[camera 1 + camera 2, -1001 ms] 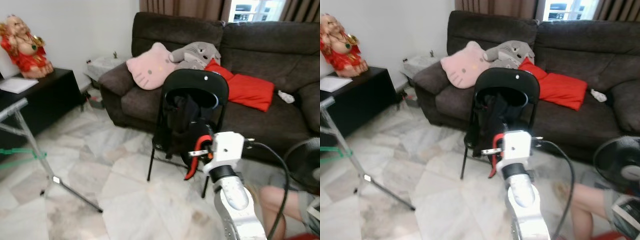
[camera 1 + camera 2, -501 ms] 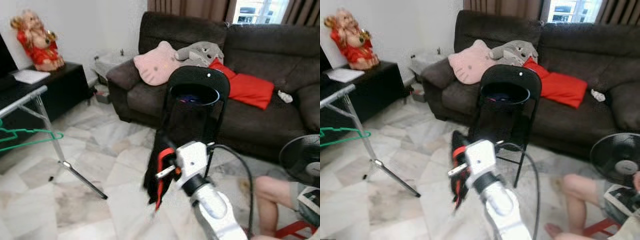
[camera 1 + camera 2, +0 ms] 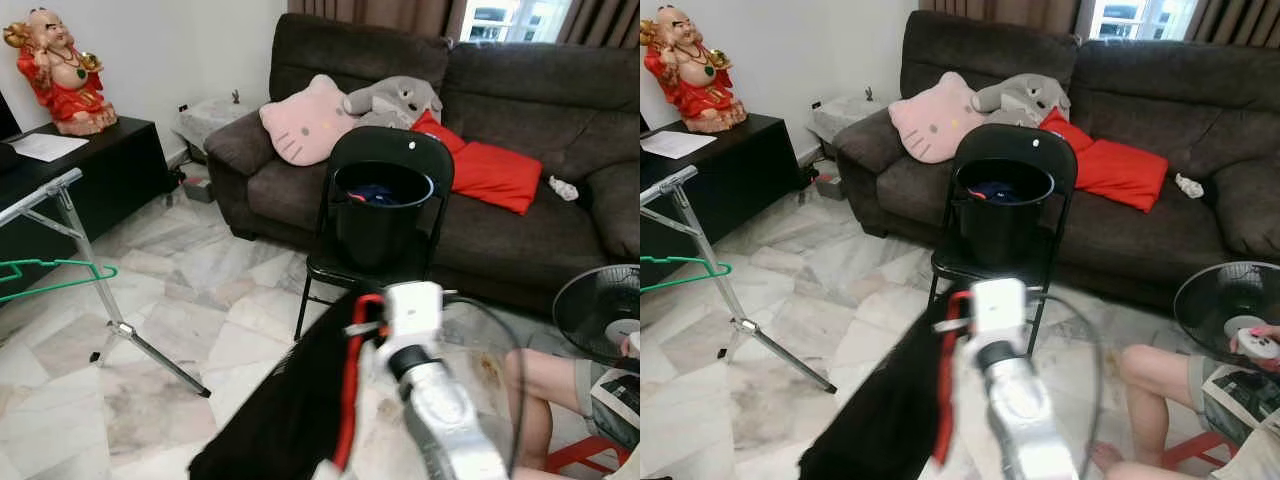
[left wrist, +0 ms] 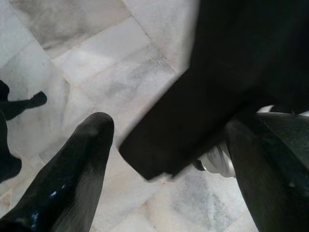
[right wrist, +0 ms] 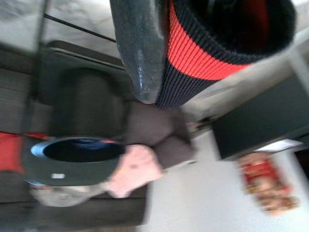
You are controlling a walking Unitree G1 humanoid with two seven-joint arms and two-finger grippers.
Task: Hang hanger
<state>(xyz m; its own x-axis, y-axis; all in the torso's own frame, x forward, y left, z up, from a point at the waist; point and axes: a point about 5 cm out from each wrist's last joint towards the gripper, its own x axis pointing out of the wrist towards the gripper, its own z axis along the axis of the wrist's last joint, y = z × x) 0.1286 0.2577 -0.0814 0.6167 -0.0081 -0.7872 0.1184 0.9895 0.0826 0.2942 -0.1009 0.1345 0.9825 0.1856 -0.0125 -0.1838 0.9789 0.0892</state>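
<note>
At six o'clock of the left eye view, the right gripper [image 3: 352, 345] clamps a black garment [image 3: 280, 420] by its red-striped collar; a green hanger [image 3: 55, 277] hangs at nine on the rack [image 3: 70, 215]. Left wrist view: left gripper [image 4: 169, 145] spread wide above black cloth. Right wrist view: a finger [image 5: 140, 53] presses the collar.

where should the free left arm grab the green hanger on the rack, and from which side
Probably the long bottom bar of the green hanger, near its middle, coming from the open floor side rather than through the rack's legs. The bar is thin, straight and roughly level, so the jaws can close across it. Its hook end is cut off by the picture's edge. The right gripper holds the black garment.
</note>
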